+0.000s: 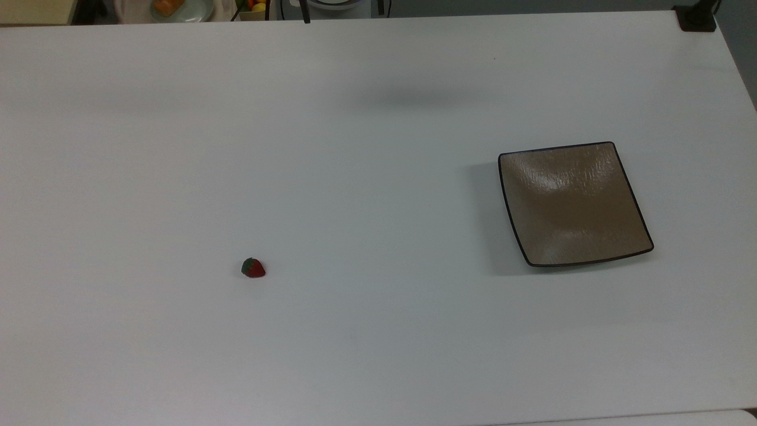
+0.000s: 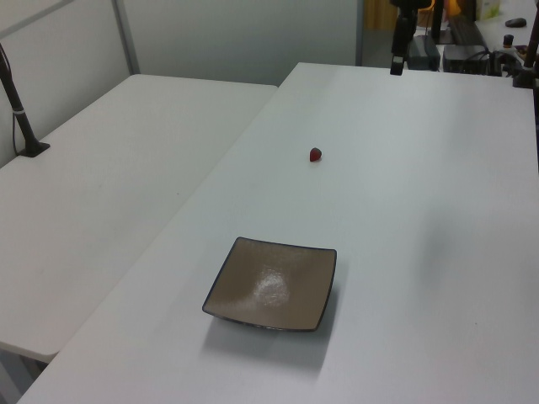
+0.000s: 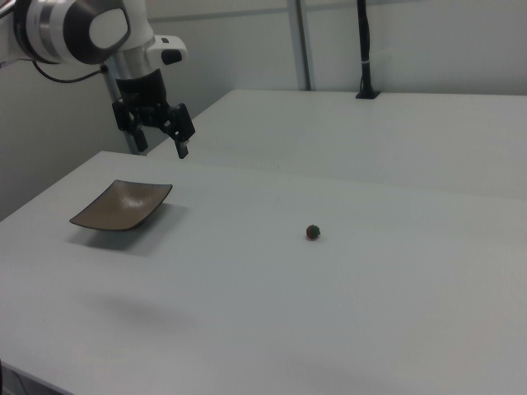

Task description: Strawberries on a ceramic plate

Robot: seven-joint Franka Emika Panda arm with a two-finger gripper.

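A tiny red strawberry (image 1: 253, 268) with a dark green cap lies alone on the white table, toward the top view's lower left; it also shows as the strawberry (image 2: 315, 154) (image 3: 312, 232). The square tan-brown ceramic plate (image 1: 573, 204) with a thin black rim rests far off at the top view's right, with nothing on it; it appears too as the plate (image 2: 274, 282) (image 3: 122, 206). In the right view my gripper (image 3: 162, 144) hangs high above the table, behind and above the plate, open and holding nothing.
A second white table (image 2: 109, 168) adjoins this one. A black post (image 3: 362, 49) stands on it. A black clamp (image 1: 698, 18) sits at the top view's top right corner. A round pale plate with orange food (image 1: 177, 7) lies beyond the far edge.
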